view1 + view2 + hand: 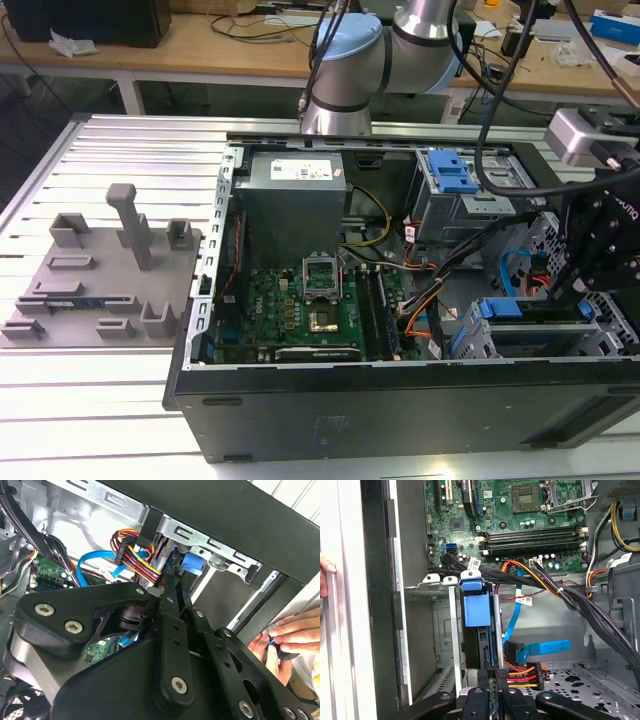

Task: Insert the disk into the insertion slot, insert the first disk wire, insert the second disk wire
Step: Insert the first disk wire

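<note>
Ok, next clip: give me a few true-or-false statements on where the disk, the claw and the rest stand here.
1. The disk sits in the insertion slot. True.
2. The claw is over the CPU socket. False: it is at the slot, beside the power connector with coloured wires.
3. A person's hand is beside the computer case. True.
4. The grey fixture plate lies inside the case. False: it lies outside, on the slatted table, at the exterior view's left.

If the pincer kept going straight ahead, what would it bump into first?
Probably the disk, seated in the insertion slot: the pincer points at its near edge, right beside the coloured-wire power plug. How close they are, I cannot tell.
</note>
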Motion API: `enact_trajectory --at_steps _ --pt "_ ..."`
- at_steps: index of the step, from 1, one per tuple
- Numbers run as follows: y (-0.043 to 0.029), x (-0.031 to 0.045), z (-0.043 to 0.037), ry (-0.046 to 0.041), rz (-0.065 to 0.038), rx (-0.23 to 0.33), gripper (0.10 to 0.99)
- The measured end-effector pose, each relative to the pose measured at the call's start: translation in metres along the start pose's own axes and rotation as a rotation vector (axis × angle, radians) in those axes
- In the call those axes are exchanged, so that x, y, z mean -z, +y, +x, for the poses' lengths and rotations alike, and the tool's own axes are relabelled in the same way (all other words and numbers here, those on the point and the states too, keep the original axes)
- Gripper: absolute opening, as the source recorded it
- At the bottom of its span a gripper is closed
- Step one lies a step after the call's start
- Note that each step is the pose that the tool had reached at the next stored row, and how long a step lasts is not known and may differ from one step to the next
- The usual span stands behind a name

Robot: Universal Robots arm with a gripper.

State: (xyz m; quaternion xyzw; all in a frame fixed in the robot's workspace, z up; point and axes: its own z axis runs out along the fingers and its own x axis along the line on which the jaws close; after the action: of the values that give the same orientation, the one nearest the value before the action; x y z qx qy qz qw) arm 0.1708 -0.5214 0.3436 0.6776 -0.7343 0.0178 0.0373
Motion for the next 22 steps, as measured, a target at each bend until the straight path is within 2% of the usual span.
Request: enact_trajectory --at_steps 10,14,15,16,17,18,19,21,22 --pt "-0.0002 -0.0035 -0.0001 -0.0001 0.0 0.0 0.165" --pt "-0.0006 -0.0056 0.0027 0.0003 0.0 0.0 0.165" --pt "-0.0005 -0.0056 0.0028 0.0003 0.0 0.0 0.176" --pt "-0.0005 -0.0056 0.0028 0.0001 0.0 0.0 0.235" --pt "-0.0005 -0.0056 0.0028 -0.0001 0.0 0.0 0.235" --pt "-0.0005 -0.005 0.0029 0.0002 0.0 0.0 0.235" --pt "-0.0005 -0.004 0.003 0.0002 0.0 0.0 0.302" --pt "-0.0004 0.0002 0.003 0.0002 0.0 0.0 0.302" --pt "-0.0002 0.0067 0.0032 0.0002 0.0 0.0 0.302"
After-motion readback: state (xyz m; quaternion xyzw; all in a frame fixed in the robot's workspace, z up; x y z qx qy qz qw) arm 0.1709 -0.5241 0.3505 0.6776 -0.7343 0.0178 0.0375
